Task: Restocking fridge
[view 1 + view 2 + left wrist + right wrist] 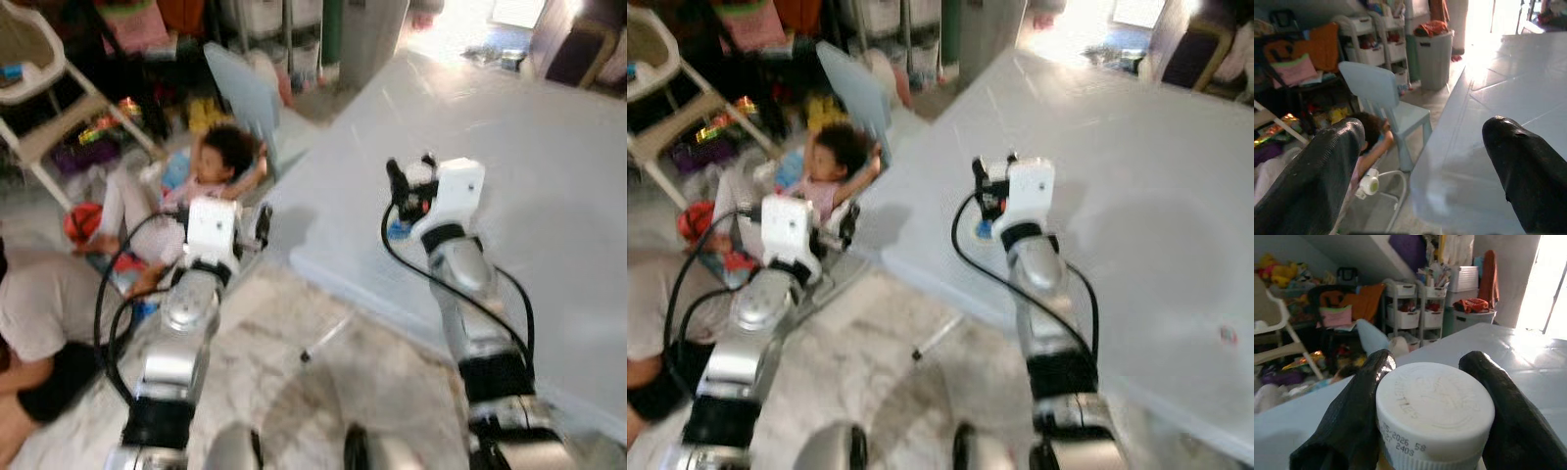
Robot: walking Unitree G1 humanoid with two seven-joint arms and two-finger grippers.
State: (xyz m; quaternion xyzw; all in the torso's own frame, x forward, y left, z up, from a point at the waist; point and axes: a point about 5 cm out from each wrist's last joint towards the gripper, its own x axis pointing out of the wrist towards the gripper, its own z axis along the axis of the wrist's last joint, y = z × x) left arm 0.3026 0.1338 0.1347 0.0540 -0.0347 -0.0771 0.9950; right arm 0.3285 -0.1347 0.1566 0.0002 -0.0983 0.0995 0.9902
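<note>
- Right gripper (1425, 431): gripping a white-capped bottle (1435, 406), holding it above the bench (549, 166).
- Left gripper (1420, 171): gaping wide, carrying nothing.
- Progress: early, judging by no fridge nearby; transport and shelving remaining.

Head cameras look down over the pale table (549, 176); wrist cameras face along it, close.

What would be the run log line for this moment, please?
right gripper: fingers around white-capped container, over pale table | left gripper: open, empty, near table edge | child on floor beside blue chair
</note>
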